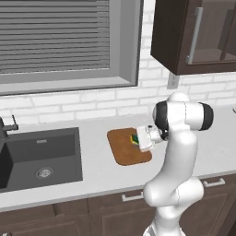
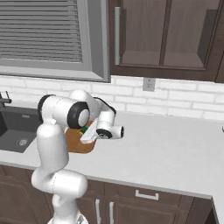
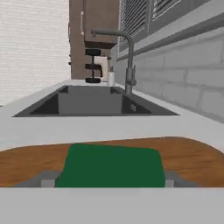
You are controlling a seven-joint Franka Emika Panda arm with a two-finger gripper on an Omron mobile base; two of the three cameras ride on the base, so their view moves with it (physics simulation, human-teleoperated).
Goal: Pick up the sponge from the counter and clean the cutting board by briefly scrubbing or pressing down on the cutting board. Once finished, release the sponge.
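Dark grey sink basin (image 1: 41, 154) ahead of pincer (image 3: 109, 181), no items visible in it. Pincer fingers flank small green-topped sponge (image 3: 111, 166) lying on brown wooden cutting board (image 3: 192, 157) on worktop (image 1: 101, 177); can't tell if gripping.

Between the fingertips (image 3: 47, 180) we see the sponge (image 3: 111, 167), its green top flat and matt. Beneath it we have the board (image 3: 192, 156), warm brown wood, smooth. Beyond the tips, the counter (image 3: 87, 127) looks pale and smooth, the sink (image 3: 89, 103) dark matt grey, the tap (image 3: 129, 57) dull grey metal, beside matt brick (image 3: 188, 74).
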